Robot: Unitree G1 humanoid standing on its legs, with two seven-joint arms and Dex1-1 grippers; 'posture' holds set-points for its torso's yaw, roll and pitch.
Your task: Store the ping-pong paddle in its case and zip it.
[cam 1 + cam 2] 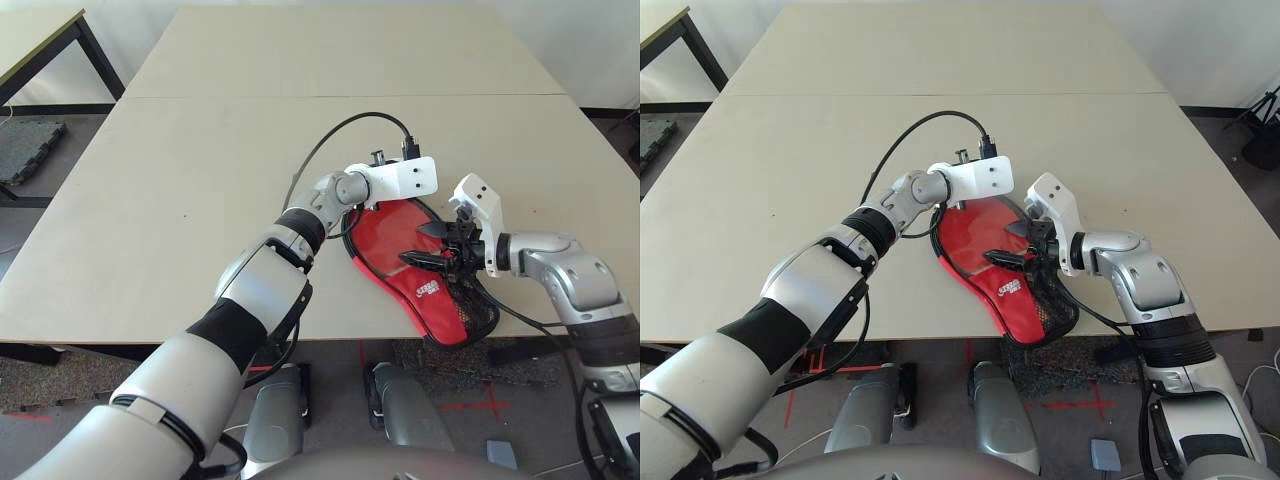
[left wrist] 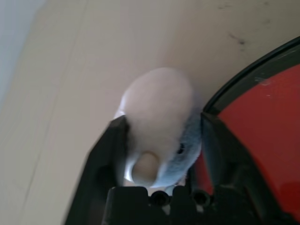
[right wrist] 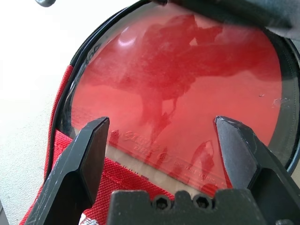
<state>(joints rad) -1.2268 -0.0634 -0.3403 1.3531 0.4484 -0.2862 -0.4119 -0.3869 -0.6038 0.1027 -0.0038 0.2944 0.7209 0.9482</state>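
Right hand (image 3: 161,140) spread open just over the ping-pong paddle (image 3: 187,79); left hand (image 2: 161,154) loosely straddles a whitish object (image 2: 157,117).

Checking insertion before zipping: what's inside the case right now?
The ping-pong paddle lies inside the open case: its red rubber face shows through the clear window, ringed by the case's black zip edging. The handle end goes under the red fabric, so its depth is hidden.

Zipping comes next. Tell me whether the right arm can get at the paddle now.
No. The right gripper hovers with open fingers just over the paddle, which lies covered in the open case; its clear window sits between them.
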